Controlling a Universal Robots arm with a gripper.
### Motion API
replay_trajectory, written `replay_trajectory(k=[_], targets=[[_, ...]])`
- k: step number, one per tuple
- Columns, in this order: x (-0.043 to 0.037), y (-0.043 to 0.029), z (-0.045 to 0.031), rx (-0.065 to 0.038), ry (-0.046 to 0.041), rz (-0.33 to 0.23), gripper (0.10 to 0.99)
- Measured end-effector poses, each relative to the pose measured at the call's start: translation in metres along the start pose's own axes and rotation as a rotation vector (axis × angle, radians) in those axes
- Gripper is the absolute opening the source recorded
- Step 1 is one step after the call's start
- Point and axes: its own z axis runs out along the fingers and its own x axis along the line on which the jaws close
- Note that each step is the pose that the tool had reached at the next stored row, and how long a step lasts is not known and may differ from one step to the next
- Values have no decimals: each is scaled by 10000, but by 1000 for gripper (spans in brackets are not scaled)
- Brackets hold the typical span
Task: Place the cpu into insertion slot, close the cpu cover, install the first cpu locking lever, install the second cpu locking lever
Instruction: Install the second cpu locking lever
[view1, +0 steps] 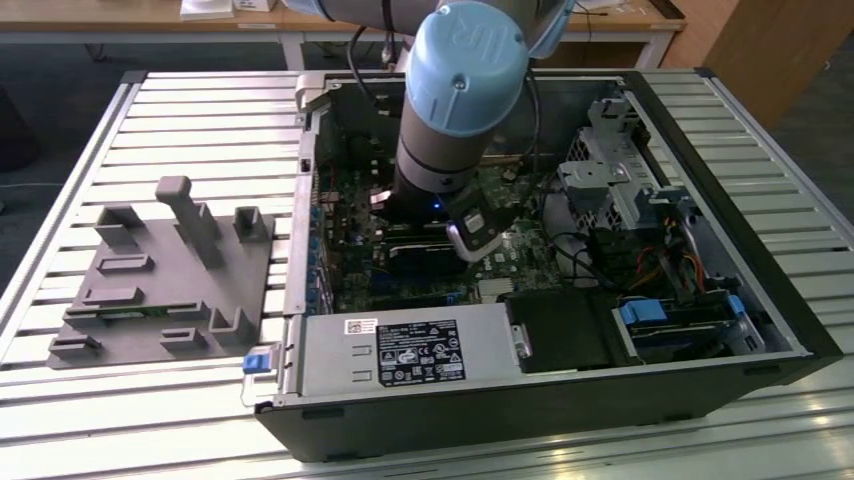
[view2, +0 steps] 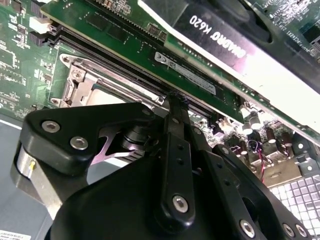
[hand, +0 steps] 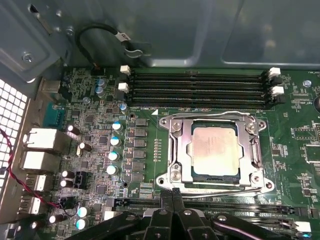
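The cpu (hand: 215, 150) lies flat in the insertion slot (hand: 169, 176) on the green board, pale metal top facing up. The cpu cover (hand: 215, 118), a silvery frame with a window, lies down around it. A thin metal lever rod (hand: 225, 188) runs along the socket edge nearest my fingertips. My gripper (hand: 173, 196) is shut, its two black fingers pressed together, tips at the socket's corner by that rod with nothing visible between them. In the second wrist view the gripper (view2: 177, 100) stands just beside the socket (view2: 80, 80). In the exterior view the arm reaches down into the open case, gripper (view1: 474, 245) low over the board.
Long memory slots (hand: 200, 85) run along the socket's far side. A black graphics card (view2: 225, 35) stands close beside the gripper. Capacitors (hand: 114, 150) and rear ports (hand: 37, 140) sit beside the socket. A grey fixture (view1: 160, 270) lies outside the case; the power supply (view1: 400, 350) fills its front.
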Motion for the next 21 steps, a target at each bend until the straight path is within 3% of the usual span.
replay_trajectory(k=[4, 13, 21], targets=[[1, -6, 17, -29, 0, -1, 106], [1, -20, 56, -245, -3, -12, 106], [23, -19, 76, -319, -2, -15, 106]])
